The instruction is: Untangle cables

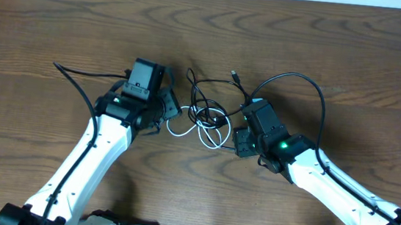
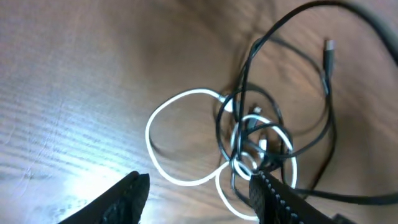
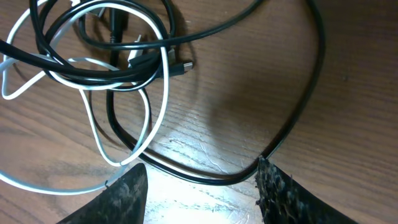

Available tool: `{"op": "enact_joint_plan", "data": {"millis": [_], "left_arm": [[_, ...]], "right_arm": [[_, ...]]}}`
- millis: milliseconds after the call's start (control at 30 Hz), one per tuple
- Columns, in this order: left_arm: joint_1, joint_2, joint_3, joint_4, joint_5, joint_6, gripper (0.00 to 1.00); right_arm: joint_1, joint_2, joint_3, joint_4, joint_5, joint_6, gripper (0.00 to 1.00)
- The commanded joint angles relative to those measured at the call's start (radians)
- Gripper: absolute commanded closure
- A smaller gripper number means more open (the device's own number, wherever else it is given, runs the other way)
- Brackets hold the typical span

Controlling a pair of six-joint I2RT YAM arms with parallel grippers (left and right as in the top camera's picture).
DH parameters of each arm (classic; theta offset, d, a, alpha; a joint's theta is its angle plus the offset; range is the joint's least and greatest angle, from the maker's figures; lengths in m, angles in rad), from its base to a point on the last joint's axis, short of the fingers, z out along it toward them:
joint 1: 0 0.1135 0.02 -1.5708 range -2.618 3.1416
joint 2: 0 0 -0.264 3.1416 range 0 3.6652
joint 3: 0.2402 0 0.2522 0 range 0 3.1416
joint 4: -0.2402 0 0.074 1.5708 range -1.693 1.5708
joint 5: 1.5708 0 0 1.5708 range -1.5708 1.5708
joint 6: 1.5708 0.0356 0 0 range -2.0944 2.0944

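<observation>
The cables (image 1: 206, 117) lie in 1 tangle on the table (image 1: 61, 25), between the 2 arms; the knot is in the middle, the white loops spread toward the near side, and 1 black loop and 1 black end with a small plug run away toward the far edge.

The left gripper (image 2: 199, 186) has its jaws well apart and holds nothing; a white loop (image 2: 163, 134) lies ahead in the gap, and the knot sits just beside its right finger.

The right gripper (image 3: 202, 180) is also parted and holds nothing; a black strand (image 3: 205, 176) crosses the gap from finger to finger, so along the closing direction, not across it; the knot is ahead and to its left.

Both grippers are just beside the tangle; I judge the right one clearly nearer, but the left one has a free loop in front of it.

No brand, label or writing can be read.
</observation>
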Motion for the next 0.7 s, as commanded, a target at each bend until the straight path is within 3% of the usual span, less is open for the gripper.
{"op": "enact_joint_plan", "data": {"millis": [0,533,667], "left_arm": [[0.003,-0.005,-0.048,0.055,-0.017,0.01,0.43],[0.003,0.302,-0.072,0.318,0.266,0.062,0.43],[0.003,0.346,-0.072,0.333,0.281,0.062,0.52]], "right_arm": [[0.006,0.008,-0.003,-0.004,0.022,0.017,0.47],[0.006,0.008,-0.003,-0.008,0.015,0.032,0.48],[0.006,0.008,-0.003,-0.008,0.015,0.032,0.48]]}}
